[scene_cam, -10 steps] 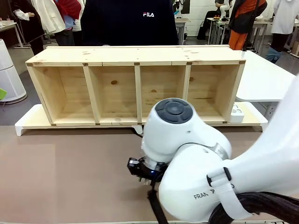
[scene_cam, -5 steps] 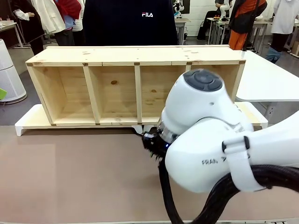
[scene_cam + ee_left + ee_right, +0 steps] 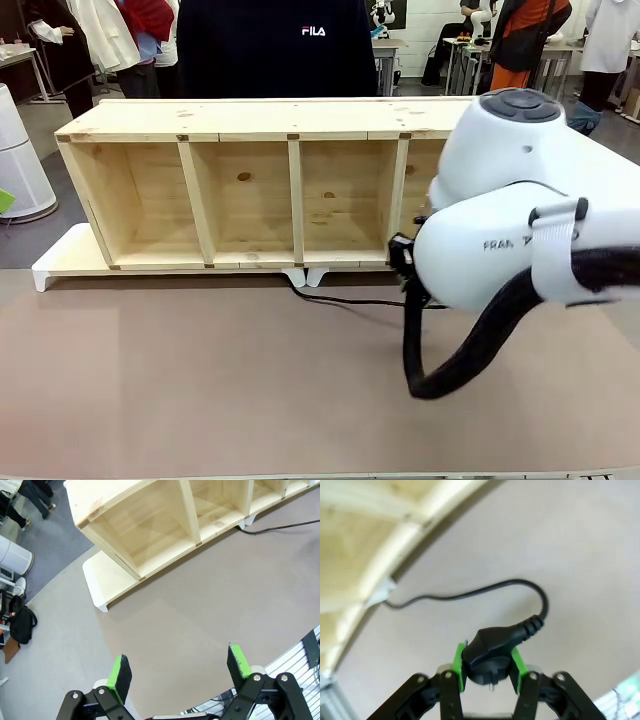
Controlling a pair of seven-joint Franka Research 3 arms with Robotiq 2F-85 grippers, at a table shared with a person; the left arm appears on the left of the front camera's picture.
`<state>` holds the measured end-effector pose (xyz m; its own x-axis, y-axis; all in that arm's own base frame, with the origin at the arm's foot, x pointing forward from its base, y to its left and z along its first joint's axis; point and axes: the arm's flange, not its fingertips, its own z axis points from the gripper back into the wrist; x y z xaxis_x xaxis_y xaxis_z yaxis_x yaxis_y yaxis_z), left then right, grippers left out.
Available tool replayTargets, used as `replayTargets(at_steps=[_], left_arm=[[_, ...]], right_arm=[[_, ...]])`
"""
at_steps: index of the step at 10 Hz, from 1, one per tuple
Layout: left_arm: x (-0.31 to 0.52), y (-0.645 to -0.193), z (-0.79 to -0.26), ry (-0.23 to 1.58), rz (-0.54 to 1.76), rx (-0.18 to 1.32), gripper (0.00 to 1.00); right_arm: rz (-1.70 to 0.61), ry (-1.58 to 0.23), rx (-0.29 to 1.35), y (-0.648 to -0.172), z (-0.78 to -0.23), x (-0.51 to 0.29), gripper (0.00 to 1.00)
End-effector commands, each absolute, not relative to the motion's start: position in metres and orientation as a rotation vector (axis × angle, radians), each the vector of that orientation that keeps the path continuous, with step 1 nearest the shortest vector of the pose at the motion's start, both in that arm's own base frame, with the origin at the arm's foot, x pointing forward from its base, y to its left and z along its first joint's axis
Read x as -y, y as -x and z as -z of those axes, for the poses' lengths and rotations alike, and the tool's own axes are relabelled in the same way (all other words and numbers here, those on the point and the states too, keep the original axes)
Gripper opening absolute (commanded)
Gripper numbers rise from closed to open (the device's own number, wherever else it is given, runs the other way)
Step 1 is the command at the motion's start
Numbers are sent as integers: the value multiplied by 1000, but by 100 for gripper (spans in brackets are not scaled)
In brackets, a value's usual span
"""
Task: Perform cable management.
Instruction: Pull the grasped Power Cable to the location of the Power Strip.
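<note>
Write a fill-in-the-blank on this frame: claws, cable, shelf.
1. The right claw grips the cable by its ____.
2. The left claw hangs above the table with its jaws ____.
3. The wooden shelf is divided into ____ compartments.
4. The cable's colour is ____.

Missing words: plug; open; four; black.

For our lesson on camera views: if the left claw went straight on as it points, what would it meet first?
Probably the bare brown tabletop, short of the wooden shelf, though depth is unclear.
</note>
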<state>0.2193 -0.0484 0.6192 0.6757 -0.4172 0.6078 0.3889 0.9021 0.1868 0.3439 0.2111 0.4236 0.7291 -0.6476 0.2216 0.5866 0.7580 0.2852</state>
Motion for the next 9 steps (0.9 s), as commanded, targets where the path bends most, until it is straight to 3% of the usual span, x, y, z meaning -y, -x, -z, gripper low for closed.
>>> replayTargets(at_steps=[1,6,9], left_arm=[[50,-220,-617,-33,436,703,100],[50,-220,-617,-33,436,703,100],[50,-220,-617,-33,436,703,100]], right_arm=[[775,-197,307,-247,-350,-106,41],[927,-174,296,-270,-343,-54,41],[918,3,390,-286,-350,-37,41]])
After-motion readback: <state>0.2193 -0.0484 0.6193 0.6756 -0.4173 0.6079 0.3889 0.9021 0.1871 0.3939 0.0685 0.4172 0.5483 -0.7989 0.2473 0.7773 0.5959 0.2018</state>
